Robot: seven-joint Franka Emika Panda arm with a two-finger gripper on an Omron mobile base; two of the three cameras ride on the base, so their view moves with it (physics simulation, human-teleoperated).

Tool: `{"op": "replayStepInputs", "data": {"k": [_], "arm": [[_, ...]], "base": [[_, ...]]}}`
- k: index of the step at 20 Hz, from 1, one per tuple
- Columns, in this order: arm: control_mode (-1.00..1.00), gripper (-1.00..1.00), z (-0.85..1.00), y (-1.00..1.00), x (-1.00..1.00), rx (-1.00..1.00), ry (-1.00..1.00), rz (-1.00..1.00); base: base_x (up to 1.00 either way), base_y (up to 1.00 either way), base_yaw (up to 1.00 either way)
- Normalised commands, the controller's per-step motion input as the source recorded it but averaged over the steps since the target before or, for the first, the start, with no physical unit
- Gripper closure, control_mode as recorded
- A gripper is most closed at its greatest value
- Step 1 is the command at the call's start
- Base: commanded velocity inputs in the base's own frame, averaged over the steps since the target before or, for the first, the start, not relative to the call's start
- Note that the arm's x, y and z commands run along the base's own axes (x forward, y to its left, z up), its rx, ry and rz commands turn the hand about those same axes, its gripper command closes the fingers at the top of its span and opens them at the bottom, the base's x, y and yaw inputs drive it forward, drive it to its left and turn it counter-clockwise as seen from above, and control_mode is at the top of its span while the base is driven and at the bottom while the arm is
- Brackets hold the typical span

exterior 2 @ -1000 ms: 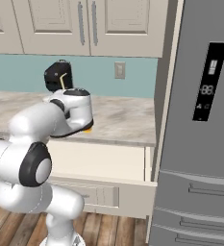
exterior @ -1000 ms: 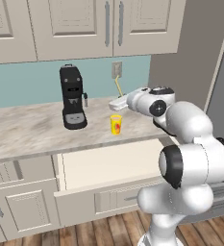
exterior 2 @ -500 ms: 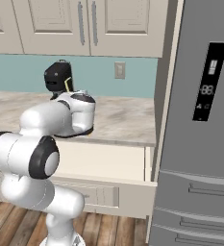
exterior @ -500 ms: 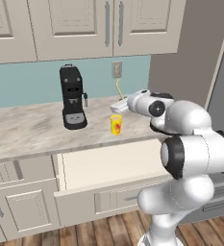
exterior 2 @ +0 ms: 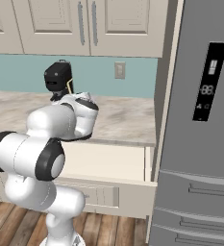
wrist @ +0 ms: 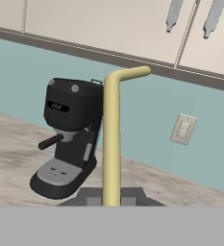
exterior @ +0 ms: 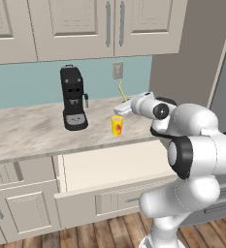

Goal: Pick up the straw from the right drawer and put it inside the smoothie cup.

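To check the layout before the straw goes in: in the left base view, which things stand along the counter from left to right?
Coffee machine → smoothie cup → straw, held upright in the hand just right of the cup → the robot's white arm.

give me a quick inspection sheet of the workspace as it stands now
surface: marbled beige counter, mostly bare.
straw: pale yellow straw upright in the gripper, bent top pointing away from the coffee machine in the hand view; its lower end sits just above and beside the smoothie cup, not yet inside.
smoothie cup: yellow, red mark on front, upright on the counter near the front edge.
right drawer: the right drawer is pulled open, cream interior, nothing seen inside.
clutter: black coffee machine left of the cup.
grippers: shut on the straw.
cables: nothing seen.
surroundings: wall outlet, upper cabinets, grey fridge, wood floor.
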Motion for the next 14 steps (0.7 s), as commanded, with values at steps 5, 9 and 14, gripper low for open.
{"op": "replayStepInputs", "data": {"k": [5,9,14], "arm": [[-1.00,1.00,-0.02,0.00,0.07,0.00,0.00,0.00],[-1.00,1.00,-0.15,0.00,0.18,0.00,0.00,0.00],[-1.00,1.00,-0.31,0.00,0.20,0.00,0.00,0.00]], "base": [[0.00,0.00,0.00],[0.00,0.00,0.00],[0.00,0.00,0.00]]}}
